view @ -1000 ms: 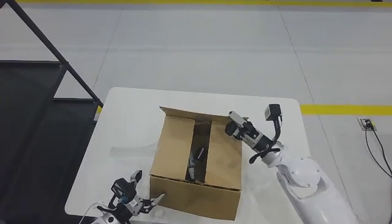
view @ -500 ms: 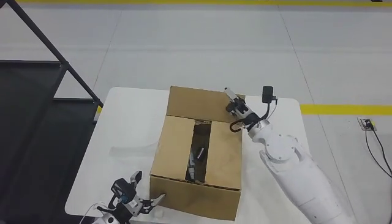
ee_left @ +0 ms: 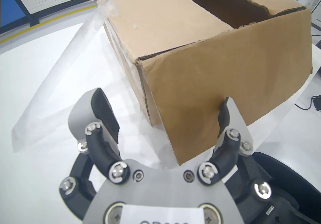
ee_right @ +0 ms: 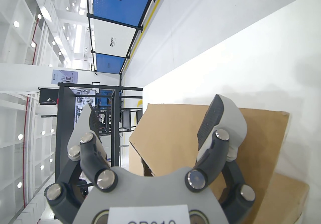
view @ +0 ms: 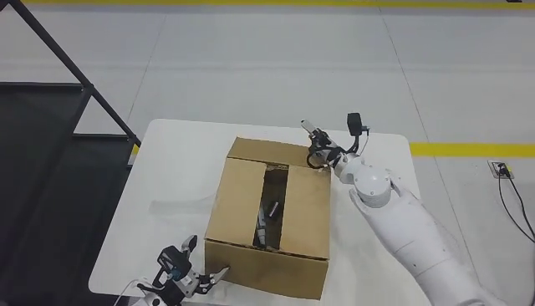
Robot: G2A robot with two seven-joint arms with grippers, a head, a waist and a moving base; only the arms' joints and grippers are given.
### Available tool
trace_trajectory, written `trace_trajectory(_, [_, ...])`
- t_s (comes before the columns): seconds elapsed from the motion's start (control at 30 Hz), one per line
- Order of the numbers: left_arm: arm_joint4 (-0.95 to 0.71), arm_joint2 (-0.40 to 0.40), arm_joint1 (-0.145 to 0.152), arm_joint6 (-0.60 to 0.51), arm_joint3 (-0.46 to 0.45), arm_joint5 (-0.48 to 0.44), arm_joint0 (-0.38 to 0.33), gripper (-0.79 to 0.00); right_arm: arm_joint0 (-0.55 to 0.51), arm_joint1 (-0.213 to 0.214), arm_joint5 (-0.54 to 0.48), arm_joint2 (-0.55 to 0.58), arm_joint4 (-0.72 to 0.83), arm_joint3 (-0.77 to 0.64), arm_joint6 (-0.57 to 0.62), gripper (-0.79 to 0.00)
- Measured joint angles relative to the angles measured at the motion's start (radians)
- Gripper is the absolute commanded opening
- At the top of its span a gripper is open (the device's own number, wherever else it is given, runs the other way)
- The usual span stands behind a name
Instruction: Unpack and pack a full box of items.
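Just ahead of the right gripper (ee_right: 153,107), jaws spread, the box (view: 251,206) far flap (view: 267,150) is seen half-raised, its long edge running across the jaw gap; contact cannot be told. The box sits mid-table (view: 175,164), top slot open. The left gripper (ee_left: 163,99), also open, is faced by the near corner. Free table is left beyond the flap.

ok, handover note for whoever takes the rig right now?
Left claw: open, at the near corner of the cardboard box.
Right claw: open, at the far end flap, which is lifted.
Box sits on the table; long top flaps lie nearly shut, dark items visible in the gap. Clear plastic strip trails off its side.
Done: far flap up. Remaining: open long flaps, unpack, repack.
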Motion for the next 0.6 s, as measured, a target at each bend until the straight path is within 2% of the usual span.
trace_trajectory(0.17, [-0.057,-0.017,0.0,0.034,-0.002,-0.004,0.011,0.0,-0.039,0.011,-0.129,0.05,0.012,-0.069,0.043,0.0])
trace_trajectory(0.3, [-0.172,-0.073,0.001,0.071,-0.011,-0.013,0.028,0.0,-0.112,0.032,-0.214,0.11,0.037,-0.199,0.149,0.0])
trace_trajectory(0.47, [-0.295,-0.146,0.002,0.053,-0.006,0.02,0.033,0.0,-0.189,0.05,-0.165,0.136,-0.05,-0.36,0.19,0.0])
trace_trajectory(0.6, [-0.306,-0.142,-0.002,-0.008,0.035,0.089,-0.019,0.0,-0.211,0.049,-0.084,0.106,-0.099,-0.436,0.25,0.0])
